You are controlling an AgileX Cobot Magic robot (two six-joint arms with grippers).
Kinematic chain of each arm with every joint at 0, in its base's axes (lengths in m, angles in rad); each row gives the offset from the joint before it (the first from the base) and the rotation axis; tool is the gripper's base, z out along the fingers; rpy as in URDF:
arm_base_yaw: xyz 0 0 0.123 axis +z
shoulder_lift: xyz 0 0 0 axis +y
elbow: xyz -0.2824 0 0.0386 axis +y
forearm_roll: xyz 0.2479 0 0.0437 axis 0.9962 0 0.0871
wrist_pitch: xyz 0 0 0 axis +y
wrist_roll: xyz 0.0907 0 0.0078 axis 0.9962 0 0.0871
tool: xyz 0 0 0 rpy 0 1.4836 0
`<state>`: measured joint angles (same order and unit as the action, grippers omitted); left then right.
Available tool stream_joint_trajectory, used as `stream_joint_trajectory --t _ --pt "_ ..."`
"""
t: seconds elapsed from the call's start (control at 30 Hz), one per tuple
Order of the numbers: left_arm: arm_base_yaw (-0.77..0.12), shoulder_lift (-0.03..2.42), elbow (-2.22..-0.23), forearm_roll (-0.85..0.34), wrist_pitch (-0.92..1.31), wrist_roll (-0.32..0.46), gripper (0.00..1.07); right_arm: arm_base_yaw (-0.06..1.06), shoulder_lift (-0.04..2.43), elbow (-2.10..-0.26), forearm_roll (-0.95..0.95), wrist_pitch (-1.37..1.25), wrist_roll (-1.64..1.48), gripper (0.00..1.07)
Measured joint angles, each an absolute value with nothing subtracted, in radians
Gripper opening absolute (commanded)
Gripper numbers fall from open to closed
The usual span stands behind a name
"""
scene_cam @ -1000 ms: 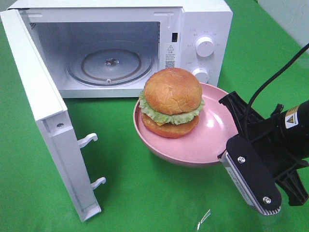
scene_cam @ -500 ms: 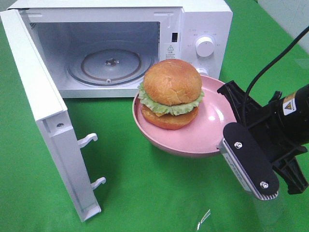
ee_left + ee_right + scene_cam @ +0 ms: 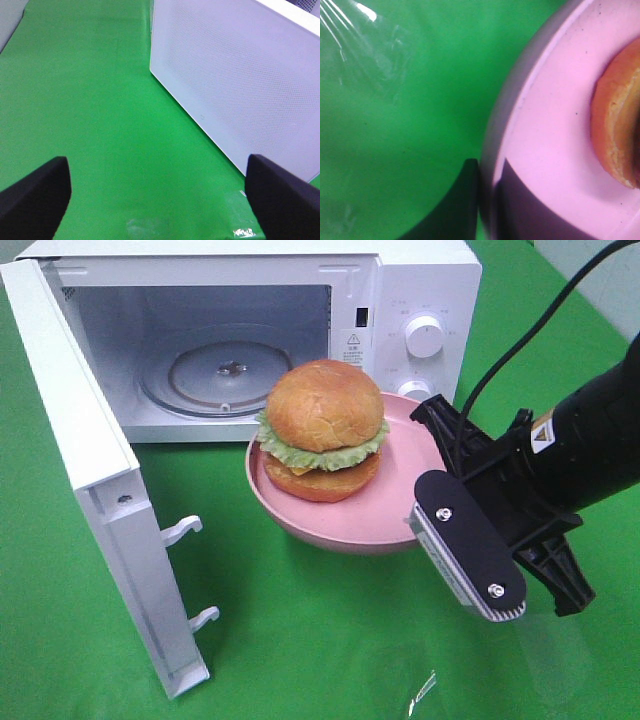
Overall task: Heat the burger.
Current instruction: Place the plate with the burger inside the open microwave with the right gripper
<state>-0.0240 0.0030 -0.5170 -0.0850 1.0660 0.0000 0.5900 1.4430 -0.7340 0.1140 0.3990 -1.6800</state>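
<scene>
Right tool (image 3: pixel 424 506) clamps the shallow pink plate (image 3: pixel 330 532) bearing a glossy golden-brown round burger (image 3: pixel 323 430); left tool (image 3: pixel 160 195) jaws stand apart.

Robot lab bench, green cloth (image 3: pixel 300 640) w/ microwave (image 3: pixel 430 290)

The burger (image 3: pixel 615 125) is blurred and cut off by the right wrist view's edge

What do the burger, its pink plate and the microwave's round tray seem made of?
Burger: bun too glossy and crackled for bread, likely a plastic or foam replica. Pink plate: smooth, even colour, dull sheen; plastic probably, glazed ceramic possible. Microwave turntable: clear, ringed, floor showing through; glass.
</scene>
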Motion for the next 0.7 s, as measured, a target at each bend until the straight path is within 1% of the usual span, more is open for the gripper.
stream_joint_trajectory --t 0.3,0.47,0.7 --pt "-0.024 0.003 -0.517 -0.085 1.066 0.0 0.87 0.605 1.518 -0.793 0.105 0.398 -1.655 0.0" --pt "-0.024 0.003 -0.517 -0.085 1.066 0.0 0.87 0.642 1.56 -0.829 0.021 0.397 -1.576 0.0" --pt "-0.024 0.003 -0.517 -0.085 1.066 0.0 0.87 0.665 1.61 -0.886 -0.006 0.394 -1.526 0.0"
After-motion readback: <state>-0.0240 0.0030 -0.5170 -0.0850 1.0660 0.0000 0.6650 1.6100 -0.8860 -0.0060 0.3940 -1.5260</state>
